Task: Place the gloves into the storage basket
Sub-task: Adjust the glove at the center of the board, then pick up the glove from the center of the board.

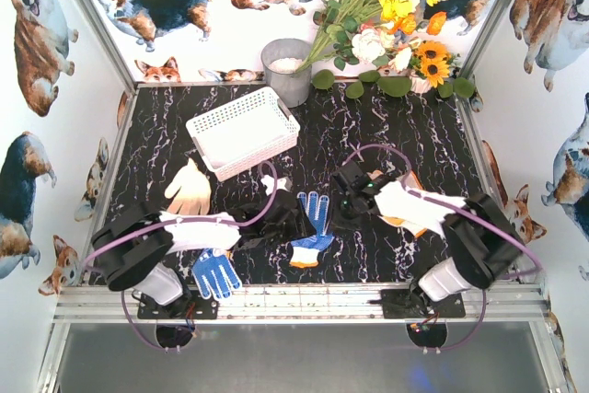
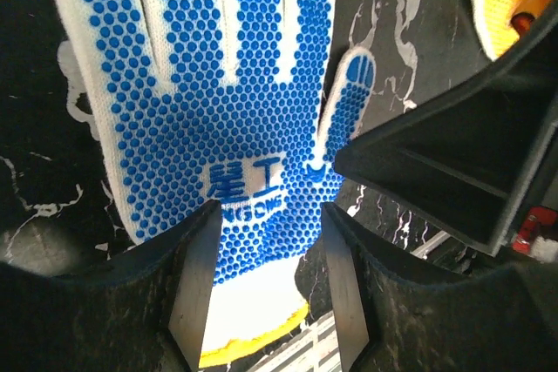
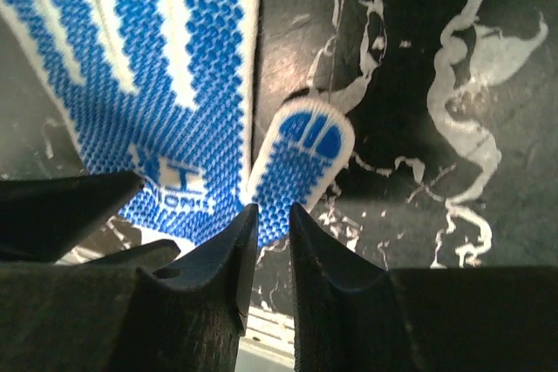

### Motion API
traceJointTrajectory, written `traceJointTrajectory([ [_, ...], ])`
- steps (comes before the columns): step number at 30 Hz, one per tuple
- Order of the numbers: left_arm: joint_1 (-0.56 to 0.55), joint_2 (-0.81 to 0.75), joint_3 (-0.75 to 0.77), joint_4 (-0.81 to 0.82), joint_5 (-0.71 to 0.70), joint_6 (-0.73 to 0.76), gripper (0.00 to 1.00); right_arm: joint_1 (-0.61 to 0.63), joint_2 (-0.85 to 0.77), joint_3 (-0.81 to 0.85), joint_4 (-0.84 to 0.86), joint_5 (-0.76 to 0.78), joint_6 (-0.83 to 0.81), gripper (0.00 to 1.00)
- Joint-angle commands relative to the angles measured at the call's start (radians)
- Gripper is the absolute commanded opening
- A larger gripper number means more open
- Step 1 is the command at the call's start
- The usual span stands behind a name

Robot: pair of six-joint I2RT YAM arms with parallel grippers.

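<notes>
A blue-dotted white glove with an orange-yellow cuff lies palm-up on the black marble table, between both grippers. My left gripper is open and straddles its lower palm and cuff; the left finger meets the glove's edge and the right finger stands off it. My right gripper has its jaws a narrow gap apart, over the base of the glove's thumb, with table showing through the gap. Another blue glove lies by the left arm's base, and a yellow glove lies left. The white latticed storage basket stands at the back left.
An orange-trimmed glove shows partly under the right arm. A grey round pot and a bunch of flowers stand along the back wall. The right gripper's black body crowds the left wrist view.
</notes>
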Motion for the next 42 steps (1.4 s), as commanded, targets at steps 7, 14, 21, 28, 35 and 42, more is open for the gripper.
traceJointTrajectory([
  [7,-0.004,0.064,-0.017,0.055,0.098,-0.008,0.43,-0.001,0.137,0.026,0.140,-0.011,-0.037,0.22],
  [14,-0.006,0.025,-0.060,0.053,0.095,-0.033,0.43,-0.001,0.182,0.063,0.167,-0.012,-0.070,0.22],
  [21,-0.007,0.000,-0.064,0.047,0.078,-0.032,0.45,-0.001,0.165,0.070,0.163,-0.028,-0.084,0.26],
  [28,-0.006,-0.086,0.070,-0.184,-0.028,0.095,0.58,-0.001,0.018,0.083,0.078,0.003,-0.120,0.49],
  [35,0.047,-0.195,0.385,-0.709,-0.256,0.349,0.79,-0.031,-0.233,0.090,-0.055,0.091,-0.174,0.75],
  [42,0.197,-0.299,0.430,-0.875,-0.278,0.369,0.85,-0.127,-0.438,0.063,-0.135,0.147,-0.226,0.87],
])
